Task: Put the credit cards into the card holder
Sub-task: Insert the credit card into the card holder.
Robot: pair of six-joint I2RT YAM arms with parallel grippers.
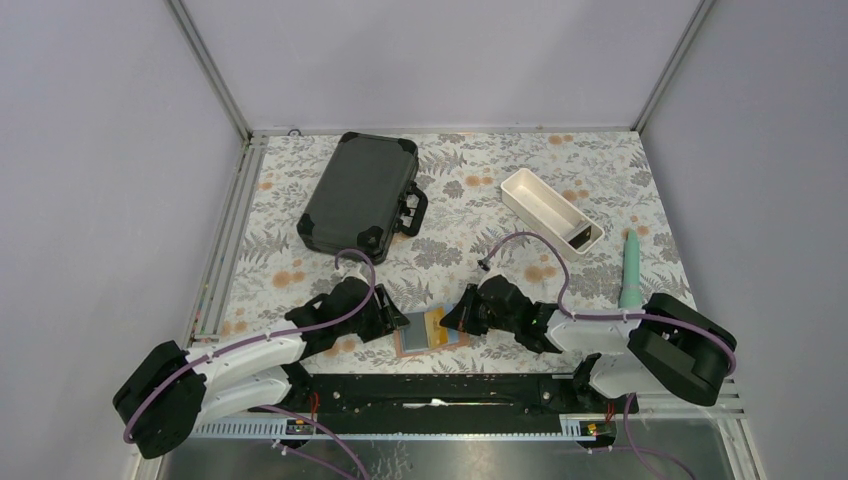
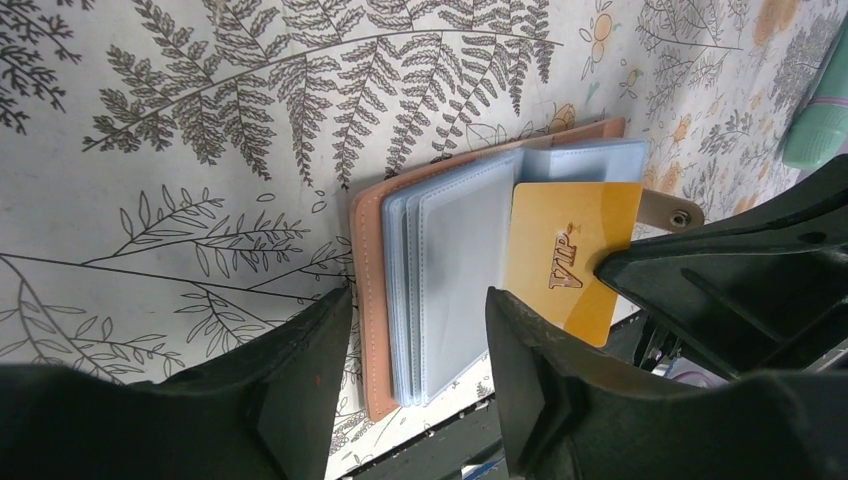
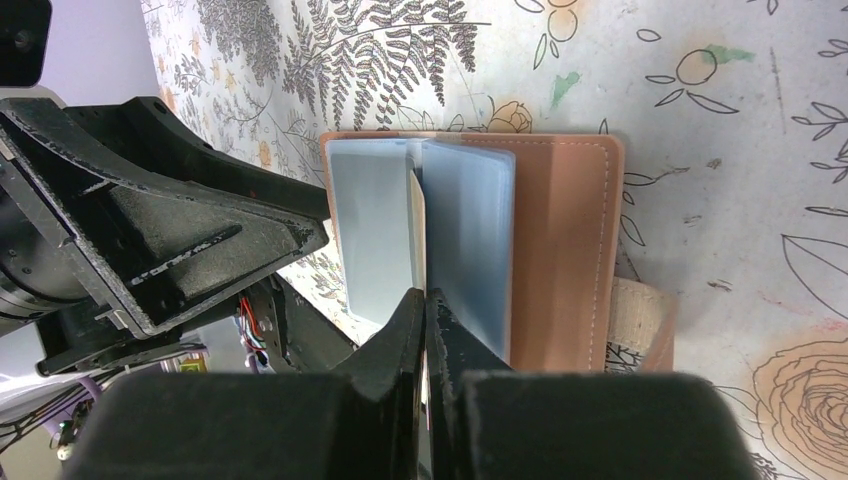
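The tan card holder (image 1: 412, 343) lies open near the table's front edge, its pale blue pockets (image 2: 450, 250) facing up and its snap strap (image 2: 672, 208) sticking out at the side. My right gripper (image 3: 427, 297) is shut on a gold credit card (image 2: 575, 255) marked VIP. The card's edge (image 3: 416, 215) stands between two blue pockets. My left gripper (image 2: 420, 300) is open, its fingers straddling the card holder's left half at the near edge. In the top view the left gripper (image 1: 397, 322) and right gripper (image 1: 452, 318) face each other across the card holder.
A large black hard case (image 1: 362, 195) lies at the back left and a long white tray (image 1: 550, 210) at the back right. A teal pen-shaped object (image 1: 631, 270) lies to the right. The black base rail (image 1: 430, 390) runs just in front of the card holder.
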